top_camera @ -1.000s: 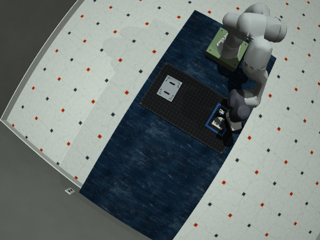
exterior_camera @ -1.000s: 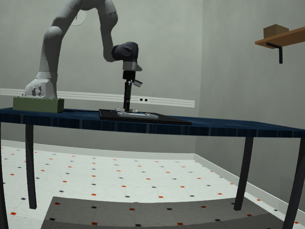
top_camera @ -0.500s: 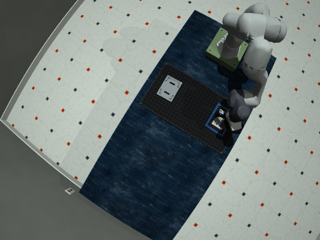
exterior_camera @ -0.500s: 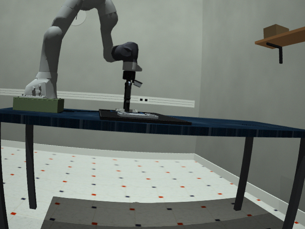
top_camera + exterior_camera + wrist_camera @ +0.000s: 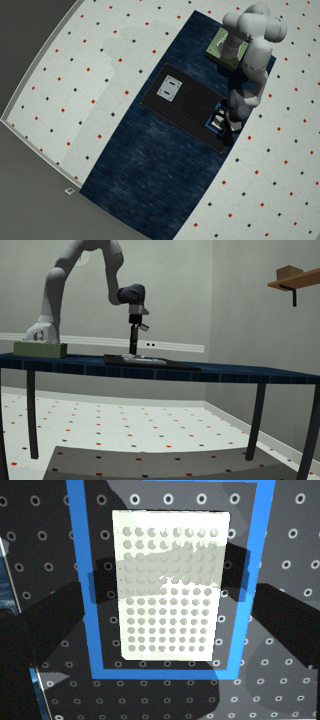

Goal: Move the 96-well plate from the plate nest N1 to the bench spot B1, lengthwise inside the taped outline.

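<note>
The gripper [image 5: 167, 587] stood wide open directly above the 96-well plate [image 5: 170, 585], its two dark fingers spread out to either side and clear of the plate's long edges, gripping nothing. Below it, the white plate lay flat on the black perforated board [image 5: 191, 103], inside the blue taped outline [image 5: 82, 580], its long sides running along the outline's long sides (a slight skew showed in the wrist view). Tape was visible on all four sides around the plate. Well away from the gripper, toward the far end of the board, sat the grey plate nest [image 5: 169, 88], with nothing on it. Behind the gripper, the arm's green base block [image 5: 214, 51] rested on the blue table [image 5: 144, 165].
</note>
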Controlling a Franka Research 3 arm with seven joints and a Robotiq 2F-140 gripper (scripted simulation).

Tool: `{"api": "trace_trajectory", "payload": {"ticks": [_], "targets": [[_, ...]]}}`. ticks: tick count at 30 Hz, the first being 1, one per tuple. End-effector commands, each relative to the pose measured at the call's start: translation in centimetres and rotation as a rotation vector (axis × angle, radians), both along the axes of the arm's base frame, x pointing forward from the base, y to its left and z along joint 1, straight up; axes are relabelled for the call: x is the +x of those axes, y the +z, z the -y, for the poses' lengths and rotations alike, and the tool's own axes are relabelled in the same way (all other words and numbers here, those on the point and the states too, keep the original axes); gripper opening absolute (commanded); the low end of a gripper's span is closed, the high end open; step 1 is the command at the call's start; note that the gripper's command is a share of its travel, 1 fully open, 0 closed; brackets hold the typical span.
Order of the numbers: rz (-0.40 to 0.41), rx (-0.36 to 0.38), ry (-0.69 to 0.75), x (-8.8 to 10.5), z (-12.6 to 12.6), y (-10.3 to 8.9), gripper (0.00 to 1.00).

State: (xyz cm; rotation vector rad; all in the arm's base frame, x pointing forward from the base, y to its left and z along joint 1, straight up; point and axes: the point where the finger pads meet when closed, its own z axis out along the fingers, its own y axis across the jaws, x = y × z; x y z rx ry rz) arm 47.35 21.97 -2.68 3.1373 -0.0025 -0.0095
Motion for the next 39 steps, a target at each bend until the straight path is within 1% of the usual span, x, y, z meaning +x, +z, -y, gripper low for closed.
{"api": "trace_trajectory", "payload": {"ticks": [1,14,19,21,36,39], "targets": [[0.002,0.001,-0.007,0.1,-0.1,-0.1,1.00],[0.002,0.001,-0.007,0.1,-0.1,-0.1,1.00],[0.002,0.001,-0.007,0.1,-0.1,1.3,1.00],[0.002,0.001,-0.007,0.1,-0.1,1.3,1.00],[0.002,0.001,-0.007,0.1,-0.1,5.3,1.00],[0.002,0.001,-0.007,0.1,-0.1,5.5,1.00]]}}
